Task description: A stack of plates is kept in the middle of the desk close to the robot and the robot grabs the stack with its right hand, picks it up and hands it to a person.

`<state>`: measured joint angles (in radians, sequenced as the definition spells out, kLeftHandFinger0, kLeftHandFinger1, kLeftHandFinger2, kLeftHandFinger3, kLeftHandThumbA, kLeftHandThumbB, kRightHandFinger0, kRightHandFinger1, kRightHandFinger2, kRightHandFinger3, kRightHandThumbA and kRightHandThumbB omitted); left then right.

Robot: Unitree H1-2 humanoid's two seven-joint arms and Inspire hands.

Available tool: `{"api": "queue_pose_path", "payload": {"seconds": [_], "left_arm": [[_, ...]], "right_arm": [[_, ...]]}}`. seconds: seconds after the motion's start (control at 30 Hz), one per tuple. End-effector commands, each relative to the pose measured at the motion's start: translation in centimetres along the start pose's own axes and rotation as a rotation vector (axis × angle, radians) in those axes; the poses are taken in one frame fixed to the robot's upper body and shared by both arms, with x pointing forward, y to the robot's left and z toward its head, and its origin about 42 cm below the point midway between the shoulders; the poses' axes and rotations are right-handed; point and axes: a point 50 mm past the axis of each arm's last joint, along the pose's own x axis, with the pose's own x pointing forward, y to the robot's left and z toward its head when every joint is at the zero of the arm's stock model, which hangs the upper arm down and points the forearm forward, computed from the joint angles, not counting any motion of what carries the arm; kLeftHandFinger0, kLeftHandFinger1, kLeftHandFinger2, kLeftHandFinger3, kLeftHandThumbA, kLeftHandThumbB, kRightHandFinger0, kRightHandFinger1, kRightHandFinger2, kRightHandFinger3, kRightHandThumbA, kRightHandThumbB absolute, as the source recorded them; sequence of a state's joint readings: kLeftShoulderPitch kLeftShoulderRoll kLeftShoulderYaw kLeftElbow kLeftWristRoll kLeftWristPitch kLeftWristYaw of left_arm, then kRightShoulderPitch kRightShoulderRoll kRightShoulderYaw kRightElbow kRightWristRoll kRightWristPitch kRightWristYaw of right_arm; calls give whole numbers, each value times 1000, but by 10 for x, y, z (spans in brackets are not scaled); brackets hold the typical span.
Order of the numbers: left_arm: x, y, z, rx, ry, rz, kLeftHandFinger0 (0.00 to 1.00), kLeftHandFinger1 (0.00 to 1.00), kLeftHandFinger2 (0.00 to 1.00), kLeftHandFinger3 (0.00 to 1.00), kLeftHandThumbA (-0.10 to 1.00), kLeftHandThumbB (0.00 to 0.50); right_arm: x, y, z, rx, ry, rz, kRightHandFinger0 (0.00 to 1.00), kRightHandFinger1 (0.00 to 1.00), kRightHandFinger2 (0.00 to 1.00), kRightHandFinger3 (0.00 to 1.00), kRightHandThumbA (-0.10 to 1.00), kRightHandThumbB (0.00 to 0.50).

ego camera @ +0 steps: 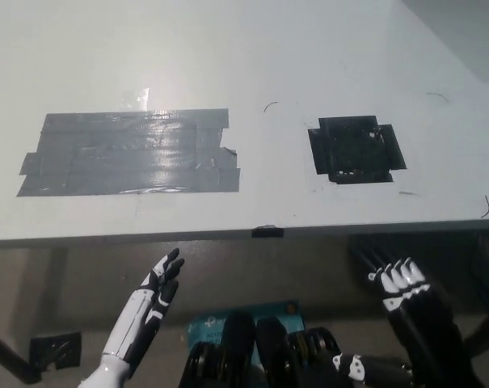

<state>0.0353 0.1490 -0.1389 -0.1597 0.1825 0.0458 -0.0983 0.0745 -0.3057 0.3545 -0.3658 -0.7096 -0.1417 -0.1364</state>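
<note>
Your left hand hangs below the table edge, fingers straight and apart, holding nothing. Above it on the table lies a grey tape patch; a black tape patch lies above your right hand — also below the edge, fingers spread, empty. You have no stack of plates in view.

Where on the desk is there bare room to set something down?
The strip between the grey tape patch and the black tape square is bare, as is everything beyond both. Nothing crowds the desk; the left robot hand and right robot hand hang below its near edge.
</note>
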Motion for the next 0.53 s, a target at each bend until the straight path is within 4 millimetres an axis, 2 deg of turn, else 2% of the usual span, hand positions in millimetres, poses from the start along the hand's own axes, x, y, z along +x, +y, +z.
{"api": "queue_pose_path", "payload": {"seconds": [0.0,0.07,0.2,0.3,0.37,0.5], "left_arm": [[-18,0,9,-15,-77,40,1000,1000,1000,1000,1000,80],[-18,0,8,-17,-74,42,1000,1000,1000,1000,1000,77],[-19,-1,9,-10,-68,41,1000,1000,1000,1000,1000,40],[-18,1,7,-17,-72,52,1000,1000,1000,1000,1000,34],[-18,3,7,-17,-73,62,1000,1000,1000,1000,1000,21],[-18,4,7,-18,-77,69,1000,1000,1000,1000,1000,3]], "right_arm": [[-8,44,-27,830,212,-89,1000,1000,1000,1000,1000,305],[-8,47,-29,847,218,-73,1000,1000,1000,1000,1000,295],[-9,51,-33,870,235,-50,1000,1000,1000,1000,1000,312],[-8,50,-34,875,236,-47,1000,1000,1000,1000,1000,292],[-8,50,-33,871,239,-37,1000,1000,1000,1000,1000,326],[-10,51,-33,871,236,-32,1000,1000,1000,1000,1000,329]]}}
